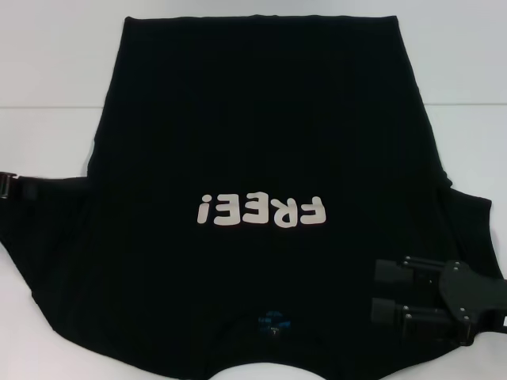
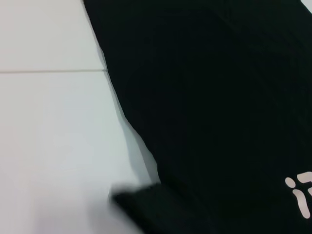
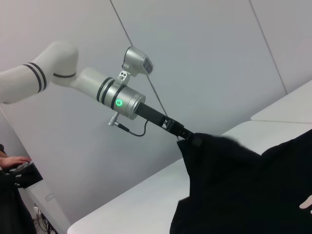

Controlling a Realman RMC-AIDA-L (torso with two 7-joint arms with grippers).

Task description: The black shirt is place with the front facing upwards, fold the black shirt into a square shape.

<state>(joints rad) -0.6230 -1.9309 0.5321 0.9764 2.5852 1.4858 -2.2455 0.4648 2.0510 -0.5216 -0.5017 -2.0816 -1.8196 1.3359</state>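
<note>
Left gripper (image 3: 187,138) was clenched on the sleeve of the black shirt (image 1: 253,142), which lay print-up across the white bench (image 1: 47,71). Right gripper (image 1: 388,299) hovered over the other shoulder, fingers spread apart.

Colours you had on the table: one black shirt, pale lettering, white all around.

You saw the black shirt (image 1: 261,142) as plain, unpatterned black across body and sleeves, broken only by the pale cream "FREE!" letters (image 1: 262,211) on the chest and a small blue neck label (image 1: 274,319). The table (image 1: 47,71) under it was white, crossed by a thin grey seam. Your right gripper (image 1: 383,299) was matt black against the black cloth. In the right wrist view, your left gripper (image 3: 191,139) was black too, on a white arm (image 3: 53,66) with black bands, a silver wrist section and a lit green dot.
</note>
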